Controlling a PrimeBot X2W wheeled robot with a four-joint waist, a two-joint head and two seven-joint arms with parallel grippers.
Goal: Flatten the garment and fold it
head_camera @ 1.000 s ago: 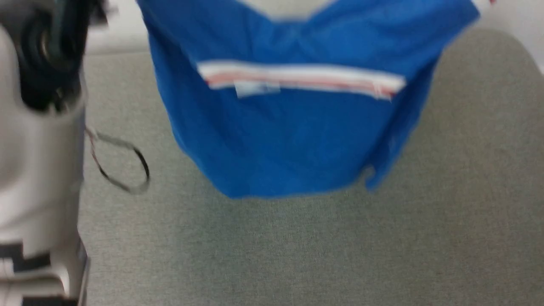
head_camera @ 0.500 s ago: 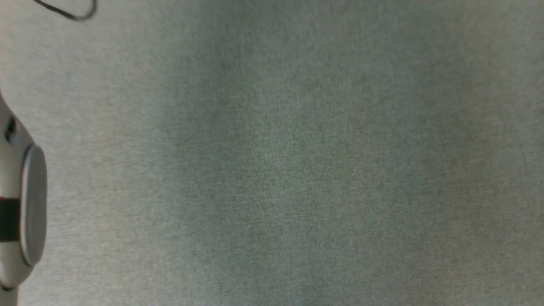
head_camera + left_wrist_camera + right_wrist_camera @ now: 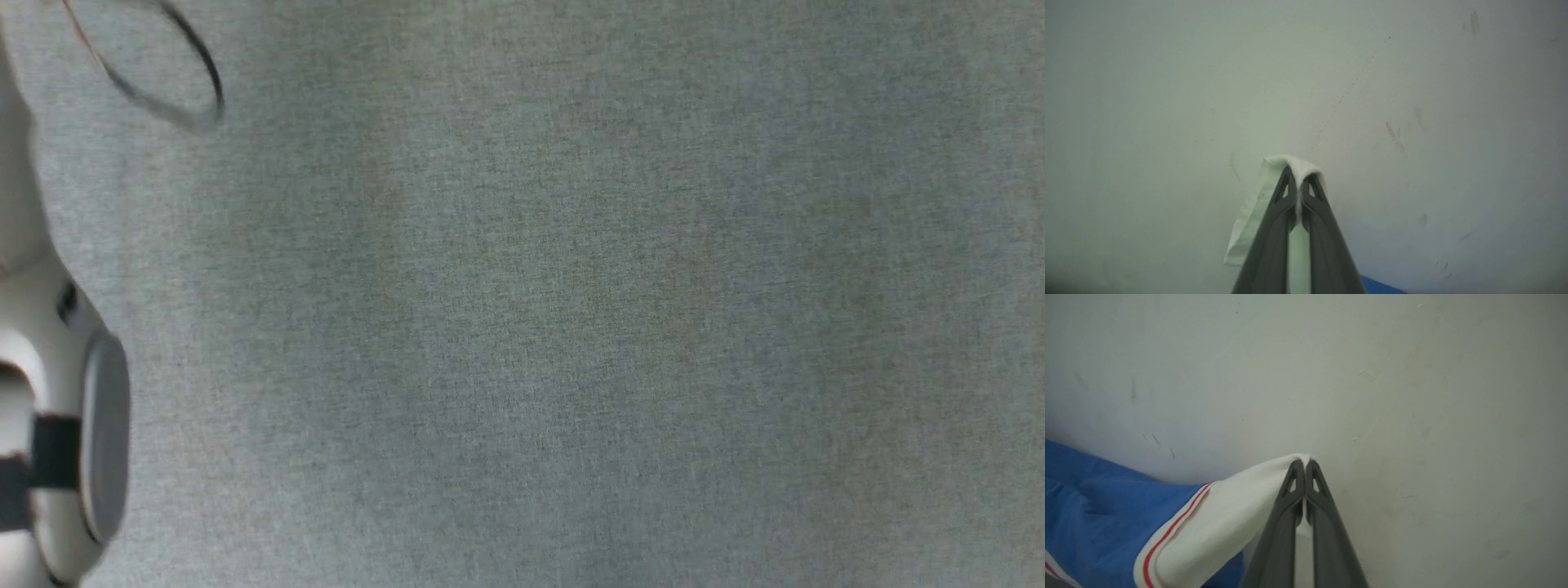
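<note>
Now, head view: grey woven surface (image 3: 571,327), a pale forearm (image 3: 57,425) at left, a thin cable loop (image 3: 214,82) above it. Left wrist view: left gripper (image 3: 1299,181) pinched tight on the jersey T-shirt (image 3: 1251,220), white cloth against a scuffed wall (image 3: 1167,81). Right wrist view: right gripper (image 3: 1304,465) clamped on its white sleeve (image 3: 1229,510), red-striped trim (image 3: 1167,535) and blue body trailing lower left.

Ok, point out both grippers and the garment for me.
left gripper (image 3: 1299,181): left wrist view, between the fingertips.
right gripper (image 3: 1305,464): right wrist view, between the fingertips.
garment (image 3: 1094,498): right wrist view, blue body panel.
</note>
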